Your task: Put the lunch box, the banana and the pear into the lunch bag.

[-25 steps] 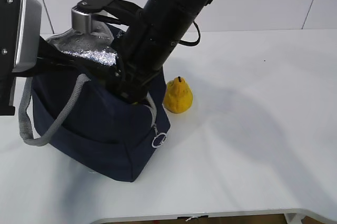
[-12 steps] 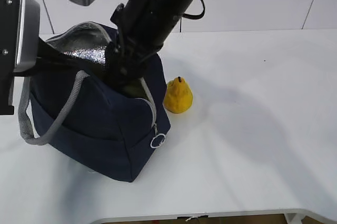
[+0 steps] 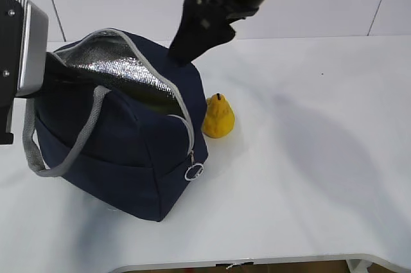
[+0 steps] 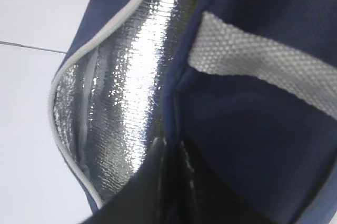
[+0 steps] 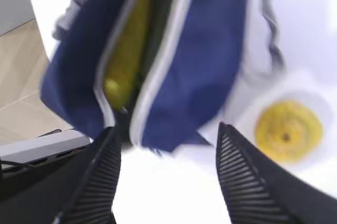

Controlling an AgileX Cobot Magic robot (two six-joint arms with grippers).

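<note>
A: Where does the packing stand?

B: The banana lies inside the lunch bag, showing as a long yellow strip in the open slot between the two grey zipper edges. The lunch box I can't make out in any view; it may be lower down in the bag, but that is only a guess.

A: And the pear?

B: The pear stands upright on the white table, just to the right of the bag, near its zipper end and the ring pull. By my reading it is the one piece left to go in.

A: Why is the bag gaping like that?

B: The left gripper is pressed together on the bag's left rim, pinching fabric and foil lining. That seems meant to keep the mouth open and the bag steady while things are dropped in.

A: What about the right gripper?

B: The right gripper hangs above the far right side of the bag with its fingers spread and nothing between them. In its own camera the pear sits off to the right, so I'd judge the arm is free to go for it.

A: Any risk?

B: The pear is close to the bag wall, so a finger could snag on the fabric.
</note>
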